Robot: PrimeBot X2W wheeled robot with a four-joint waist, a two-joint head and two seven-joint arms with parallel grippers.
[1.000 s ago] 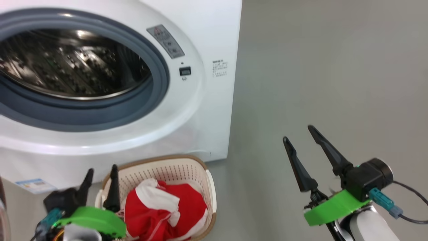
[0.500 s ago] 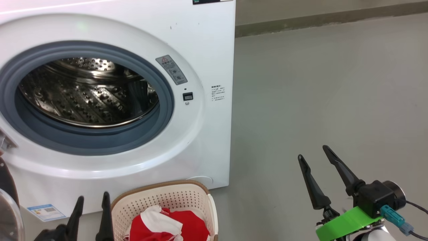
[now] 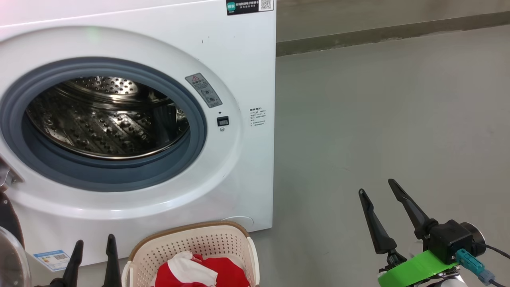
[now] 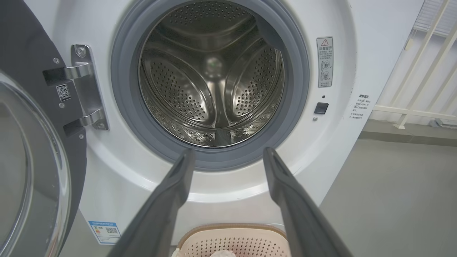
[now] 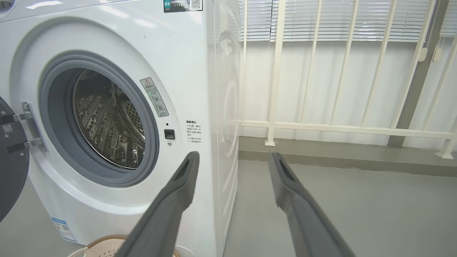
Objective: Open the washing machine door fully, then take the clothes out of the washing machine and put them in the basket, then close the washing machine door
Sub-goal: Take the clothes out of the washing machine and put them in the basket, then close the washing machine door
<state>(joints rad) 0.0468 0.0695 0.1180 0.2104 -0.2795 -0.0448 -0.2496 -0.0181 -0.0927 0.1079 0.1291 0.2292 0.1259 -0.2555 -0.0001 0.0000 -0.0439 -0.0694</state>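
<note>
The washing machine door (image 4: 21, 160) stands open just left of the left end effector (image 4: 228, 151) (the nearer one) — it and the right end effector (image 3: 376, 186) gape wide, empty.

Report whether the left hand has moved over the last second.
Yes. In the head view the left hand has shifted left relative to the basket: earlier it overlapped the basket's left rim, now it stands clear of it.

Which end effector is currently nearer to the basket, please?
Left. The left end effector stands just beside the basket's left rim; the right end effector is well off to the basket's right, above the floor.
</note>
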